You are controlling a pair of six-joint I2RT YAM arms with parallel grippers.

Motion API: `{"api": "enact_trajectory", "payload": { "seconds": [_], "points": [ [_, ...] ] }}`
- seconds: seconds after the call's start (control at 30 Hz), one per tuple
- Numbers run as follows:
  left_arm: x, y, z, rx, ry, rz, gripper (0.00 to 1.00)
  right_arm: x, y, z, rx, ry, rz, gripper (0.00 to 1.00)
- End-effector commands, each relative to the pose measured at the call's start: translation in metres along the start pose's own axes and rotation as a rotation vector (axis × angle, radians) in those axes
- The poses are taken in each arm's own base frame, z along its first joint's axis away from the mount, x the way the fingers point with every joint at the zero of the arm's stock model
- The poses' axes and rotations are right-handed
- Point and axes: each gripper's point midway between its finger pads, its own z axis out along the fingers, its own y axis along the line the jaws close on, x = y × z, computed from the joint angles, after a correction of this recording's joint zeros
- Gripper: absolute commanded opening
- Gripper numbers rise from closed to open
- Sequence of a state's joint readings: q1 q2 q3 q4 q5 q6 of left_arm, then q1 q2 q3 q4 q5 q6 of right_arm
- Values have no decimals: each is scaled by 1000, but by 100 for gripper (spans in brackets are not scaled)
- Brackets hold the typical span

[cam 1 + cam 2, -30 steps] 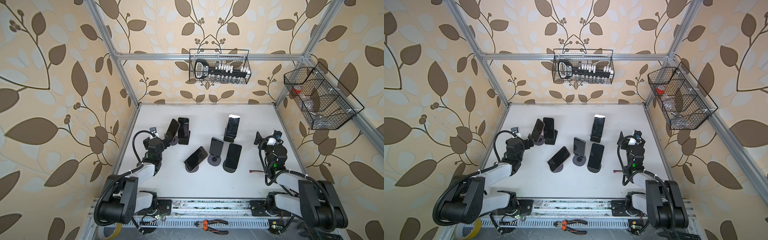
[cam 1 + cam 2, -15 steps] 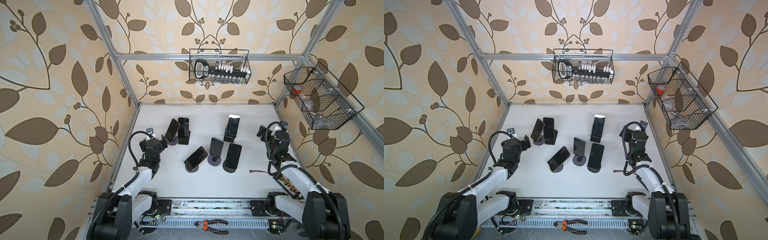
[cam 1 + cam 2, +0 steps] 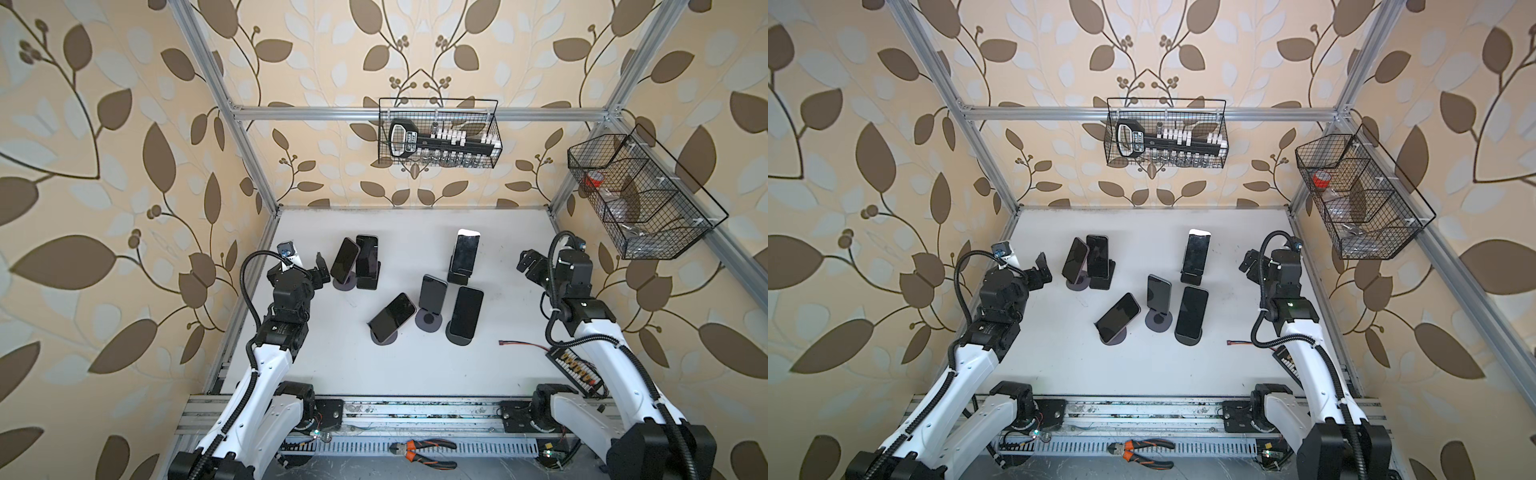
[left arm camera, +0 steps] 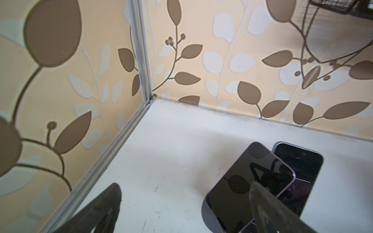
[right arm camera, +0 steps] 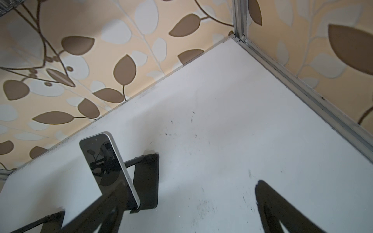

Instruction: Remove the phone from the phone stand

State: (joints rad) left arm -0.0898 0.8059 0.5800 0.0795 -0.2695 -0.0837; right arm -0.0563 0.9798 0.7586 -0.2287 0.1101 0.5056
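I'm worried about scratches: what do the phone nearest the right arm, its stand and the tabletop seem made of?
Phone: glossy glass face, mirror-like reflections; pale edge band, possibly metal. Stand: matte black flat plates, plastic or painted metal. Tabletop: matte white board with dark scuffs, perhaps laminate.

Honestly, nothing here is legible. The closest thing is the white-framed label point(image 3: 409, 139) on the black tool rack point(image 3: 457, 142) sitting in the wire basket point(image 3: 436, 100) on the back wall. You can see lettering on that label in both top views, but it's too small and soft to make out a single word. There's also a tiny light marking point(image 3: 284, 328) on the black joint housing of the left arm point(image 3: 270, 365), and again it's just a smudge at this size. The wrist views don't show any print at all.
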Motion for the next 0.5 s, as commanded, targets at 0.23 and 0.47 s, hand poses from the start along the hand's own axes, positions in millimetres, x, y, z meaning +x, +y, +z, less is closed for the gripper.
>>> {"api": "enact_trajectory", "payload": {
  "seconds": [0.23, 0.47],
  "points": [
    [-52, -56, -36, 338, -40, 26, 99, -2, 17, -52, -85, 66, -21, 97],
    [-67, -99, -70, 589, -77, 115, 99, 15, 28, -78, -131, 162, 18, 95]
  ]
}}
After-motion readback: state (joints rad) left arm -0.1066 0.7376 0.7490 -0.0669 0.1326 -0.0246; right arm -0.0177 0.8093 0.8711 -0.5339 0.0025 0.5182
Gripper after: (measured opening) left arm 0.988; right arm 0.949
